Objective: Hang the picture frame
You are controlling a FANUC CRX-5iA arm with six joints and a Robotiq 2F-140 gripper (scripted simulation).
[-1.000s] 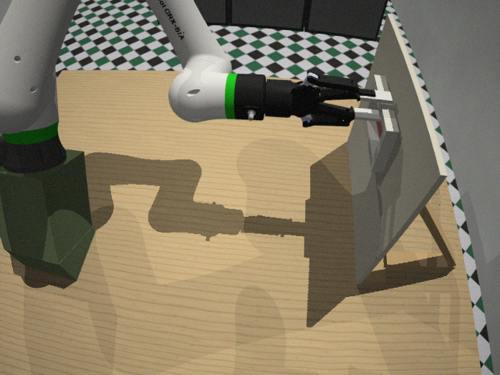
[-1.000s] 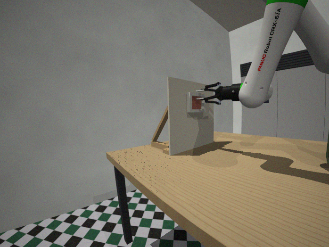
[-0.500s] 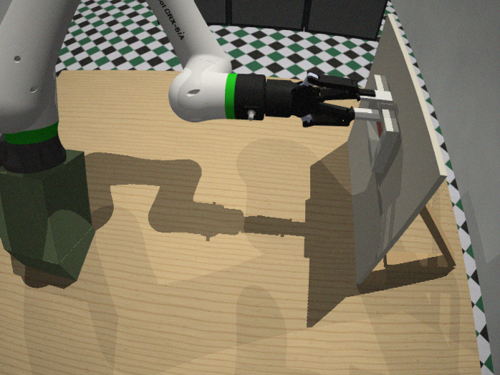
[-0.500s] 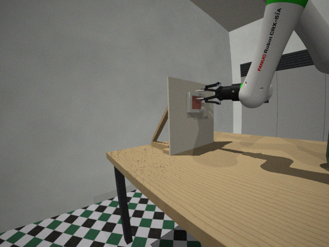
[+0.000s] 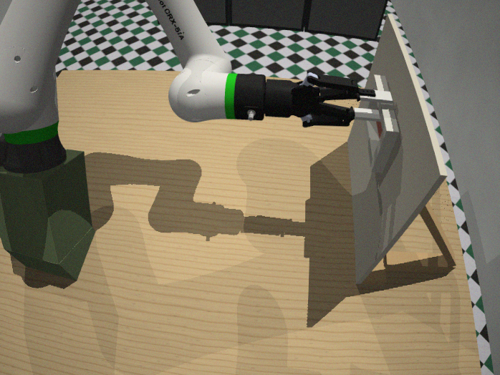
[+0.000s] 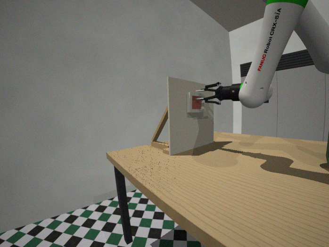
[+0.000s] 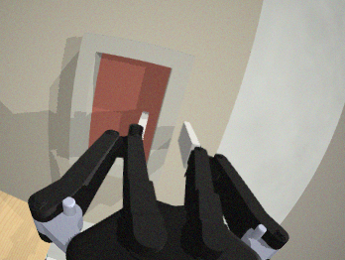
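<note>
The picture frame (image 5: pixel 383 117), pale grey with a red picture, sits flat against the upright beige board (image 5: pixel 391 169), near its top. In the exterior view the frame (image 6: pixel 196 104) looks about level. The screw is hidden behind the frame. My gripper (image 5: pixel 369 103) reaches in level from the left, with its white-tipped fingers either side of the frame's near edge. The fingers stand apart with a gap to the frame, so the gripper is open. The wrist view shows the frame (image 7: pixel 125 105) just beyond the parted fingertips.
The board (image 6: pixel 190 117) stands on a wooden prop (image 6: pixel 160 127) at the table's far edge. The robot's dark green base (image 5: pixel 40 213) is at the left. A grey wall rises close behind the board.
</note>
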